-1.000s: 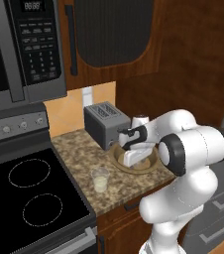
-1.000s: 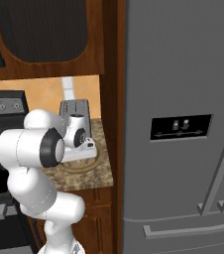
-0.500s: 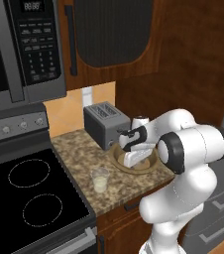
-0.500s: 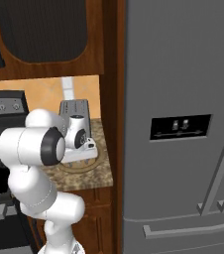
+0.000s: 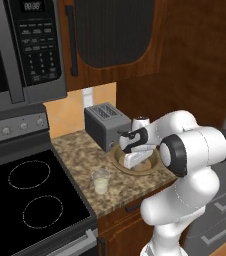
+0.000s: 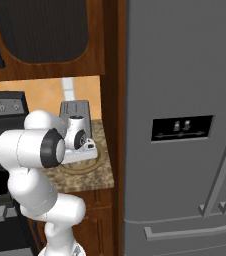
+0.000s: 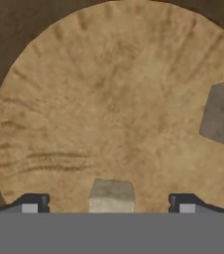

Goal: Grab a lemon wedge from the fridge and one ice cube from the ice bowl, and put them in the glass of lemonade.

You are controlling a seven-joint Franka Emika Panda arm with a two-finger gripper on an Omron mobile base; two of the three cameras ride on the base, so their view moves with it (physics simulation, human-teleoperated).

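Flanking the ice bowl: toaster, glass of lemonade.

Speckled granite counter between stove and fridge
On it: grey toaster, ice bowl, glass of lemonade.

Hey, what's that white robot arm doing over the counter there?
The arm has its open gripper down over the ice bowl beside the toaster. An ice cube sits between the fingertips, not gripped yet, and another cube lies off to the side. The glass of lemonade waits on the counter nearby, and the fridge is closed.
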